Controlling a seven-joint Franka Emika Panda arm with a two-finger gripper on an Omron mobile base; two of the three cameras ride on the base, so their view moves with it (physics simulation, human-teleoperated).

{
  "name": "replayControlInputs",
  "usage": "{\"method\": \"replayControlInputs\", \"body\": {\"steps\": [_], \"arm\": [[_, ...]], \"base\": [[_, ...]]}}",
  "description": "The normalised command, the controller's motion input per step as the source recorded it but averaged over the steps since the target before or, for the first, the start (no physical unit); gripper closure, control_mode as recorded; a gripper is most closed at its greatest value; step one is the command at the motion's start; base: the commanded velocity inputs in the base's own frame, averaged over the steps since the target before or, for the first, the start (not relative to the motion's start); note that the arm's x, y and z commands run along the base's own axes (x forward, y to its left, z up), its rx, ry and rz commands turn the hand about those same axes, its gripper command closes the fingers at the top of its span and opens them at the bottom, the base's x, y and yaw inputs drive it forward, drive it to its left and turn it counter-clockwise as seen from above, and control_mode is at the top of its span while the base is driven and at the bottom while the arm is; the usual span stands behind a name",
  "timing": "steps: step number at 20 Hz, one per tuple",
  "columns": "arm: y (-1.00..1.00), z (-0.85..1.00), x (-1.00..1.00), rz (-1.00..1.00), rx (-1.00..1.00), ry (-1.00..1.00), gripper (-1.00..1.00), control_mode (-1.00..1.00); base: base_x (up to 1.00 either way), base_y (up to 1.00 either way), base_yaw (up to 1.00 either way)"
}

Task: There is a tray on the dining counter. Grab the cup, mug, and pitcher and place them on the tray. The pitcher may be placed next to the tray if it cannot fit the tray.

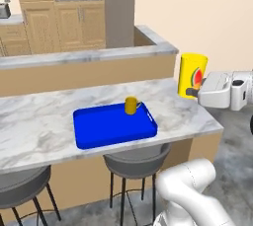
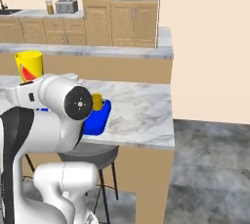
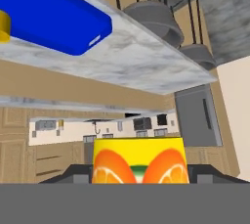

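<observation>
My gripper (image 1: 191, 92) is shut on the cup (image 1: 192, 73), a tall yellow tumbler with a fruit picture, held upright in the air in front of the dining counter (image 1: 39, 121). In the hand view the cup (image 3: 139, 162) sits between the two dark fingertips (image 3: 73, 174). The blue tray (image 1: 113, 126) lies on the counter left of the gripper. The small yellow mug (image 1: 131, 105) stands on the tray near its back right corner. The pitcher (image 2: 50, 7), tiny and far off, stands on the rear kitchen worktop.
Three grey stools (image 1: 136, 161) stand under the counter's front edge. A raised tan ledge with a marble cap (image 1: 89, 57) runs behind the counter. A toaster (image 2: 66, 6) sits beside the pitcher. Bare marble (image 2: 141, 110) lies right of the tray.
</observation>
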Motion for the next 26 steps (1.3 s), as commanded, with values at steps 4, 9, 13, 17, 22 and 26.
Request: {"method": "replayControlInputs", "body": {"steps": [4, 9, 13, 17, 22, 26], "arm": [[0.00, 0.00, 0.00, 0.00, 0.00, 0.00, 1.00, 1.00], [0.00, 0.00, 0.00, 0.00, 0.00, 0.00, 1.00, 1.00], [0.00, 0.00, 0.00, 0.00, 0.00, 0.00, 1.00, 1.00], [0.00, 0.00, 0.00, 0.00, 0.00, 0.00, 1.00, 1.00], [0.00, 0.00, 0.00, 0.00, 0.00, 0.00, 1.00, 1.00], [0.00, 0.00, 0.00, 0.00, 0.00, 0.00, 1.00, 1.00]], "base": [[0.49, 0.00, 0.08], [0.47, 0.00, 0.09], [0.16, 0.00, 0.06], [0.09, 0.00, 0.04], [0.14, 0.00, 0.03], [0.02, 0.00, 0.05]]}}
